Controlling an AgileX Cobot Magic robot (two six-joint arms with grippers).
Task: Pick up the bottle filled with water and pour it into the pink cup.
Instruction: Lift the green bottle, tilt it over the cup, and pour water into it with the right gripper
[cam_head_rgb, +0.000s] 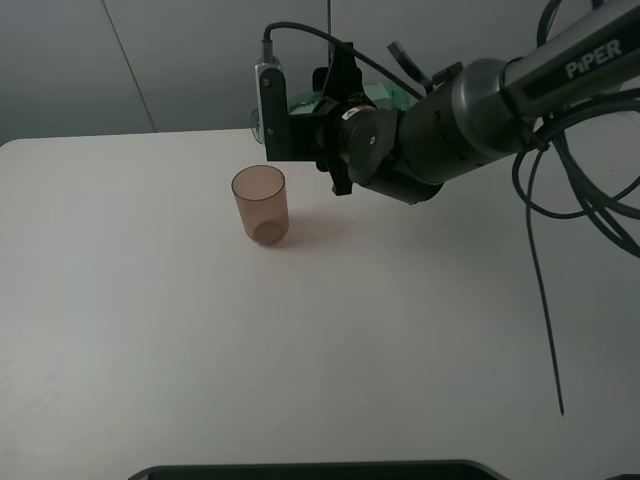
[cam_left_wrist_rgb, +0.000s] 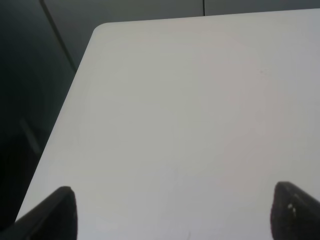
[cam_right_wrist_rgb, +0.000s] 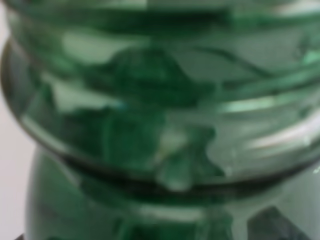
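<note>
R hand (cam_head_rgb: 305, 120) holds the bottle (cam_head_rgb: 303, 102) raised near the pink cup (cam_head_rgb: 260, 205)
R hand pinches the bottle clear of the worktop (cam_head_rgb: 150, 330), bottle mostly hidden behind it; L hand (cam_left_wrist_rgb: 175, 212) spread, empty; prob. thin plastic, flexes if squeezed; water inside adds weight + slosh; smooth wall may slip; best hold looks mid-body on the ridges, mouth left free

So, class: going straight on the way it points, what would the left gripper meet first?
Probably the white table; nothing else shows ahead of the left gripper, though depth is unclear.
</note>
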